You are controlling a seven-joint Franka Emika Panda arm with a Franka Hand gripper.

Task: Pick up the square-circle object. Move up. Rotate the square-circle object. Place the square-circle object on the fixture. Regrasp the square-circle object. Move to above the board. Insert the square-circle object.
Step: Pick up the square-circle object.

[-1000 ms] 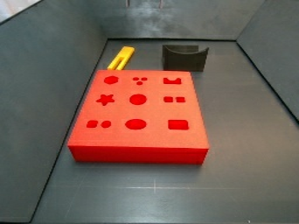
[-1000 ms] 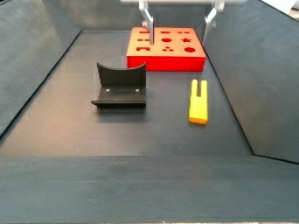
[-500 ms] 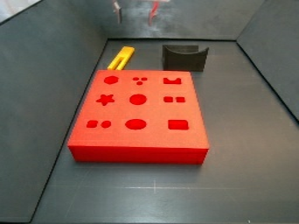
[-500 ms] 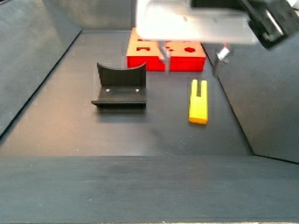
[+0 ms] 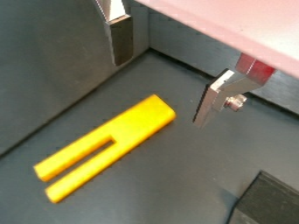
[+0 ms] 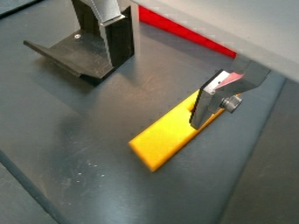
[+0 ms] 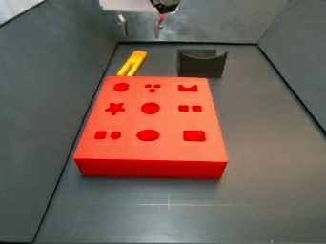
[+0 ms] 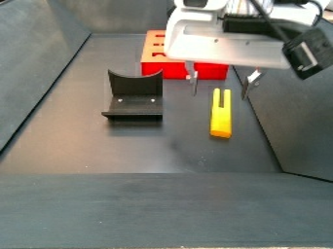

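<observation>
This is looking like a robot test cell in a lab: dark grey walls are enclosing a bare dark floor, with no household items around the board (image 7: 151, 127). Just beyond the board, the fixture (image 8: 132, 95) is standing and the square-circle object (image 8: 221, 112) is lying flat. The gripper (image 8: 221, 82) is hanging with its jaws apart above the object, near the board.
</observation>
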